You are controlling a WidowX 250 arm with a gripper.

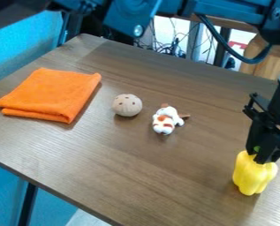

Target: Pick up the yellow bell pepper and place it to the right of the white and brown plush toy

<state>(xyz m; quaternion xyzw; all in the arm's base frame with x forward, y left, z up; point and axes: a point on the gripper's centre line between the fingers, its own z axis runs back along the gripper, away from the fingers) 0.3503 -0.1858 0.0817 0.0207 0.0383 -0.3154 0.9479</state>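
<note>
The black gripper [262,160] hangs down at the right edge of the view, shut on the top of a yellow bell pepper [254,175]. Part of the green stem shows between the dark gripper parts. The pepper is upright, its lower end over the front right of the table; whether it touches the wood I cannot tell. Left of the gripper lies a small white plush toy [165,120] with orange and brown patches. Beside it, farther left, is a beige ball [127,105] with brown spots.
A folded orange cloth [52,93] lies on the left of the brown wooden table [136,176]. The arm's blue and black links cross the top edge, with a dark cable [236,55] looping down above the table's back.
</note>
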